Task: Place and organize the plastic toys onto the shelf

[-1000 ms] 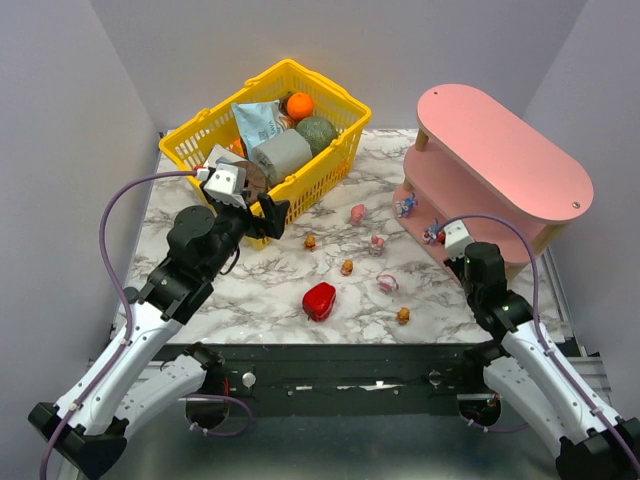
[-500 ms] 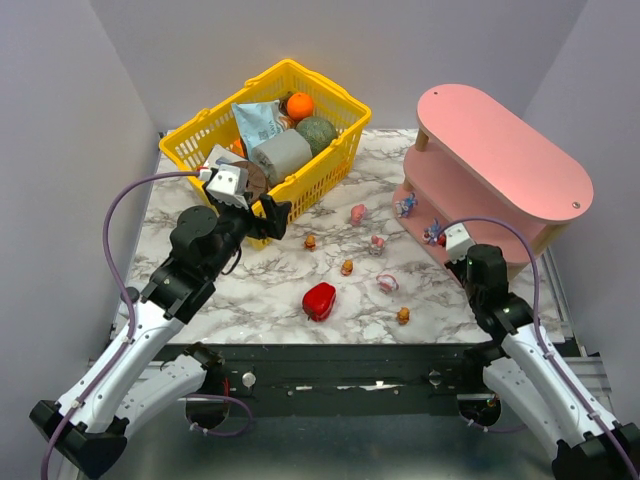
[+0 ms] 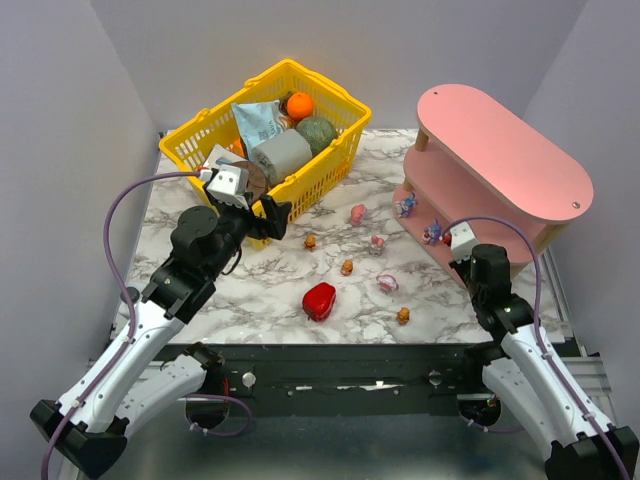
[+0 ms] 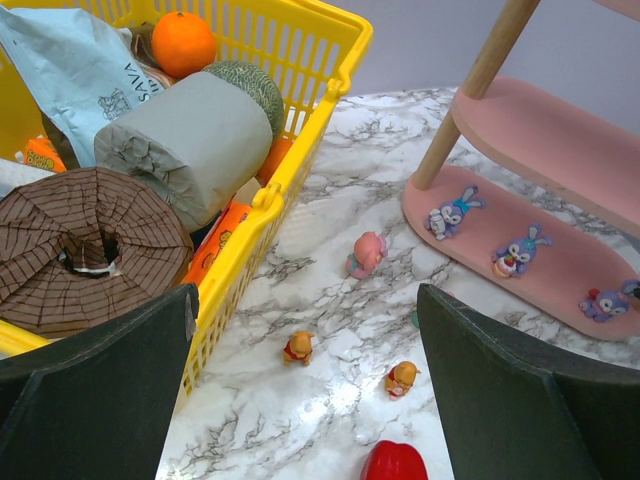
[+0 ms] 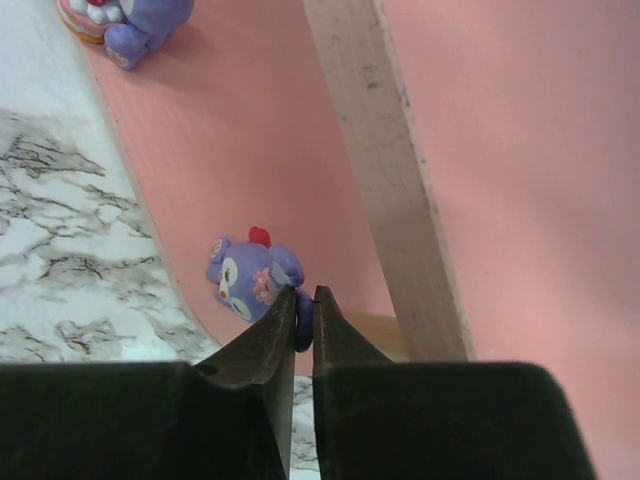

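Observation:
The pink shelf [image 3: 505, 160] stands at the right. Two purple-blue toys [image 3: 405, 206] [image 3: 433, 232] stand on its bottom board [image 4: 560, 265]. My right gripper [image 5: 303, 300] is shut on the rear part of a third purple toy [image 5: 245, 272], which rests at the bottom board's near edge beside a wooden post [image 5: 375, 150]. Loose on the marble lie pink toys [image 3: 358, 212] [image 3: 378, 244], a pink ring toy [image 3: 388, 284] and orange toys [image 3: 310, 241] [image 3: 347, 267] [image 3: 403, 315]. My left gripper [image 4: 305, 300] is open and empty above two orange toys [image 4: 298, 347] [image 4: 401, 378], beside the basket.
A yellow mesh basket [image 3: 330, 170] with groceries stands at the back left, its wall [image 4: 290, 190] close to my left finger. A glossy red pepper [image 3: 319, 300] lies near the front middle. The table's front edge runs just below it.

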You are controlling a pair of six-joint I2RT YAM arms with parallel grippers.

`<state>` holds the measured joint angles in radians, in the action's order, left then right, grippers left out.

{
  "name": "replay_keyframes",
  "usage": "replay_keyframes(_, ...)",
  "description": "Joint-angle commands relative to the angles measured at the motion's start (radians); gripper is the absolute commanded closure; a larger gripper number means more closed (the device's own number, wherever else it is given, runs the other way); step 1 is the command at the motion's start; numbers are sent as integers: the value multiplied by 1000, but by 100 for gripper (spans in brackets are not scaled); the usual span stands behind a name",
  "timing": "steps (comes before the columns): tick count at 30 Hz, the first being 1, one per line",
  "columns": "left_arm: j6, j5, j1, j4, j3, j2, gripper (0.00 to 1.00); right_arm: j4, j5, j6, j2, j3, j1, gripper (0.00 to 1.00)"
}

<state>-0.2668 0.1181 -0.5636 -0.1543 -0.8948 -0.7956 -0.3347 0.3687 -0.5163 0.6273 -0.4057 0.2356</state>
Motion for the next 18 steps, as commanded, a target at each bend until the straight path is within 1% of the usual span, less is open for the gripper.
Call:
replay_keyframes(1,0,-9,7,27,7,-4,1,11,-11,-2,-17,15,-9,79)
replay_keyframes(7,-3,-15,7,29,0,-8,1,16,-10,1,-21,18,-12,72)
replay_keyframes(12,-3,-15,7,29,0,-8,1,19,-4,1,-26,13,-15,69)
replay_keyframes(13,-5,-15,7,29,-1,-11,1,19,-1,1,-29,11,-13,65)
replay_keyframes(18,-5,-20,7,27,-4,-13,1,19,-17,16,-49,-2,-13,55)
